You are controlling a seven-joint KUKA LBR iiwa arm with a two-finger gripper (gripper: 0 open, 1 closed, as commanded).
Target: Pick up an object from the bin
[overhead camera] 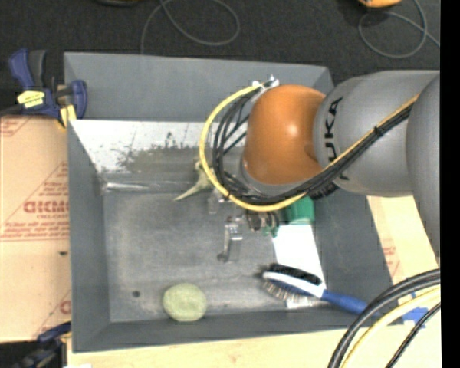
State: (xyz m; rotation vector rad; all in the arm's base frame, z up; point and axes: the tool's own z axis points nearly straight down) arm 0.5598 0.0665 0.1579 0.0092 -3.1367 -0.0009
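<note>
Your claw point(230, 242) hung low over a bare bit of floor near the middle of the bin point(88, 228), under the orange cover point(280, 133). You could not tell if it was open or shut, and you saw nothing held in it. It was not over any one thing. The nearest things were a brush point(310, 290) with a blue handle, lying by the front wall to the claw's right, and a round, pale green lump point(185, 301) near the front wall, a little to the claw's left. The lump looked soft and light, maybe like a sponge. It would likely squash a bit, so a pinch across its middle seemed best. It lay apart from everything else, with clear floor all round it. The brush looked light too, but stiff. Its thin handle looked like the best place to hold, though it could tip from the weight of the head. A white card point(299, 248) lay flat just behind the brush, touching or nearly so, and looked too flat to grab. A green block point(300, 211) sat behind the card, partly hidden under the arm. The front wall was close to both the brush and the lump, so the claw could bump it.
</note>
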